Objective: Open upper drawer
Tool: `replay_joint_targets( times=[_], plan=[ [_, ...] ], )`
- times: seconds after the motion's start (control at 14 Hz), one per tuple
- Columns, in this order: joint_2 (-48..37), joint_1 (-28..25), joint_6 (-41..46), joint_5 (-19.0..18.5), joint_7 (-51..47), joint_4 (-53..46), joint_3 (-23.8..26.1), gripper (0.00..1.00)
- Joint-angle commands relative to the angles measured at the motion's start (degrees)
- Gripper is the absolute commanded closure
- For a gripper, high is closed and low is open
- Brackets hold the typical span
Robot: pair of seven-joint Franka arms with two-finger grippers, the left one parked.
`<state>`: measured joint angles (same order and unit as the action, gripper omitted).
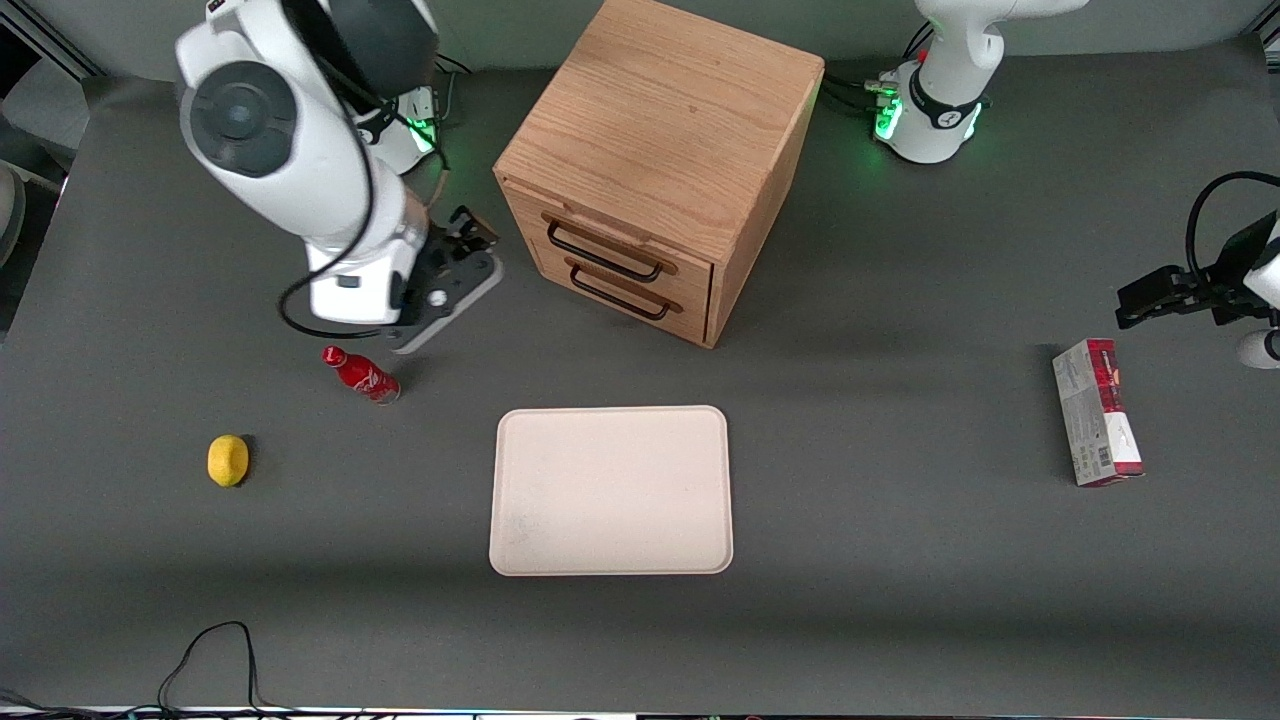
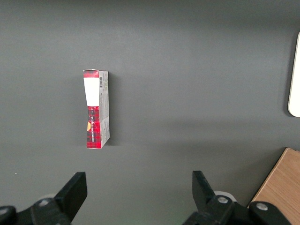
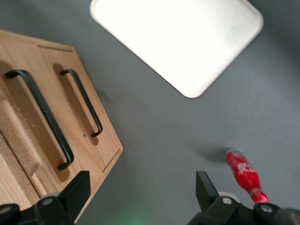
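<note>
Beside the oak cabinet (image 1: pixel 660 130), my black two-finger gripper (image 1: pixel 462 262) hovers wide open, approaching; next I must reach the upper light-oak drawer's thin black wire handle (image 1: pixel 603 256) at three o'clock.

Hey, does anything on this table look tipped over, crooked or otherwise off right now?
The red bottle stands upright beside the gripper. The cabinet sits turned at an angle to the tray. The upper drawer is shut, the gripper open near it. Nothing looks spilled or damaged.

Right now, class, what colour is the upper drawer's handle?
Black, on the upper drawer, clearest in the right wrist view; the gripper hovers nearby.
</note>
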<state>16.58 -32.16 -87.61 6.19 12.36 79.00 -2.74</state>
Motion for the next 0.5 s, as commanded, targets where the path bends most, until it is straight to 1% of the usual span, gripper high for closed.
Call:
replay_joint_targets(
  times=[0.0,0.07,0.29,0.43],
  plan=[
    [5.12,-0.18,1.12,1.46,3.89,-5.08,1.94,0.0],
    [5.83,-0.1,1.12,1.89,5.81,-5.08,3.08,0.0],
    [7.24,-0.1,-0.37,6.02,8.2,-4.82,3.71,0.0],
    [7.5,-0.27,-0.46,6.55,8.29,-4.47,3.8,0.0]
  ],
)
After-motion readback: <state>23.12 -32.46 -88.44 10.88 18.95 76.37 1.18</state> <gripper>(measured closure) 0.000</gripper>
